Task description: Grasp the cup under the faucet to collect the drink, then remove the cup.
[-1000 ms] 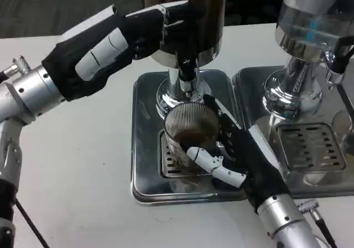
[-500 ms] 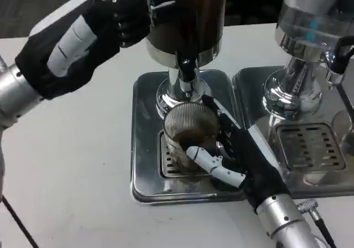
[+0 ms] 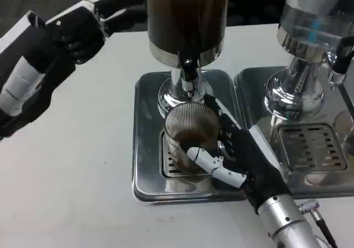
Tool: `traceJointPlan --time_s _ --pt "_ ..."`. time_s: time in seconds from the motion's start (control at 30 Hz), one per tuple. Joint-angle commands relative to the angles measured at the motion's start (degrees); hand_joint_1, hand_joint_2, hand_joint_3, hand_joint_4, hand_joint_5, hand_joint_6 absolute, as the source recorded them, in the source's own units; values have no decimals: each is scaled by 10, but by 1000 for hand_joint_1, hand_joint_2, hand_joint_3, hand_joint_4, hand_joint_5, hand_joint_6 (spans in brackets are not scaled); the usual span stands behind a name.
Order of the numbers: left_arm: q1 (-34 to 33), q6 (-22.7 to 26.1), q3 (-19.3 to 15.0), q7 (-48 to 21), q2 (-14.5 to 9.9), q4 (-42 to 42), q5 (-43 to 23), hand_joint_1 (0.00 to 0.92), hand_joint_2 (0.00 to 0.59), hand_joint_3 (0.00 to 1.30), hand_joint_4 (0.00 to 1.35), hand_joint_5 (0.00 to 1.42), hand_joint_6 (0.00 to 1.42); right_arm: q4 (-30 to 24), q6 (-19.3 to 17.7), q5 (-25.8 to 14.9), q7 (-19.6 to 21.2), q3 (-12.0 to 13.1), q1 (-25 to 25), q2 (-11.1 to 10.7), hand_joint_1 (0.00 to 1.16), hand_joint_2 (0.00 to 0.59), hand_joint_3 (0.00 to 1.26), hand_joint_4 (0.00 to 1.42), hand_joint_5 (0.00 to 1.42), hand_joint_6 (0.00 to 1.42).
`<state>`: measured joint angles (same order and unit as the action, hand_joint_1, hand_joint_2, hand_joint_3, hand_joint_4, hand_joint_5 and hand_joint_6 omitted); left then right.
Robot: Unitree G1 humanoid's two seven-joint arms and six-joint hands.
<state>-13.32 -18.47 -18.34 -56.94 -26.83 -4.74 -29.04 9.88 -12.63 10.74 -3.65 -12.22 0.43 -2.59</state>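
Right hand (image 3: 235,154) grips ribbed cup (image 3: 191,134) under faucet (image 3: 188,71), keeps it steady for drink. Left hand (image 3: 74,29) raised near dispenser (image 3: 188,15), holds nothing, fingers apart.

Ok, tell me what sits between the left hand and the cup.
In the head view, bare white table and the rim of the steel drip tray separate the raised left hand from the cup, which the right hand grips.

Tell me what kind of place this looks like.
Probably a self-serve drink station set up on a white table: two beverage dispensers, one dark and one clear, each on a steel drip tray, with a ribbed cup under the dark one's faucet.
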Motion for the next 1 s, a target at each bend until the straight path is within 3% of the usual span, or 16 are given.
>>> traceJointPlan --time_s 0.03,0.5,1.0 --pt "42 -15 -13 22 1 5 6 0 136 188 79 126 67 4 -23 -7 -11 -3 -1 -4 596 216 0 6 91 96" --pt "138 -39 -23 56 -7 -31 33 0 134 204 99 144 71 47 -54 -7 -34 -12 -21 -18 590 189 0 0 22 48" --pt "160 -34 -23 66 -10 -42 36 0 139 222 121 158 84 37 -15 61 23 -13 -18 -23 710 178 0 0 48 101"
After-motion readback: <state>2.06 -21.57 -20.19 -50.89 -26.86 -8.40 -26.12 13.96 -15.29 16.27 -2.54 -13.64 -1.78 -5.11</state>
